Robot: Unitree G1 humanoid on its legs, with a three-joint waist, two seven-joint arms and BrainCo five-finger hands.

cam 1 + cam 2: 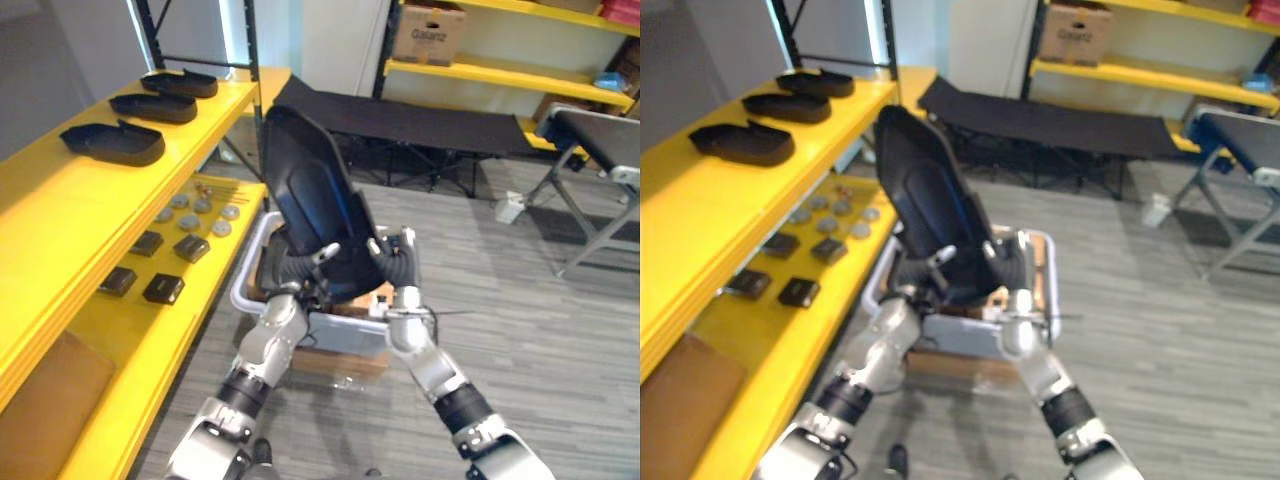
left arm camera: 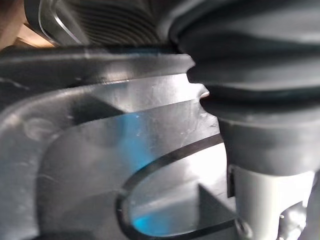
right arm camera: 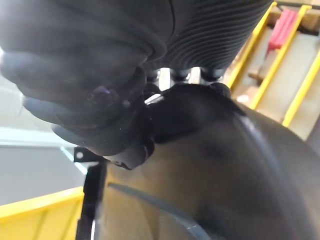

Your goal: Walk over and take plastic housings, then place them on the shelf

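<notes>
Black plastic housing (image 1: 315,195) held tilted between both hands, over a grey crate (image 1: 250,262).
Left hand (image 1: 298,268) and right hand (image 1: 393,262) each pinch its lower edge, thumb in front. Three more housings (image 1: 112,143) lie on the yellow shelf (image 1: 60,215), toward its far end.

We list a grey plank floor (image 1: 520,330) from 3 to 6 o'clock. Yellow shelving (image 1: 60,215) on black uprights (image 1: 256,60), 9 o'clock. Black folding cot (image 1: 420,125), 12 o'clock, before a white wall (image 1: 340,40). Second yellow rack (image 1: 500,72), 1 o'clock, bearing a cardboard box (image 1: 428,32). Grey-legged folding table (image 1: 600,140), 2 o'clock. Bright vertical light strip (image 1: 229,30), 11 o'clock.
</notes>
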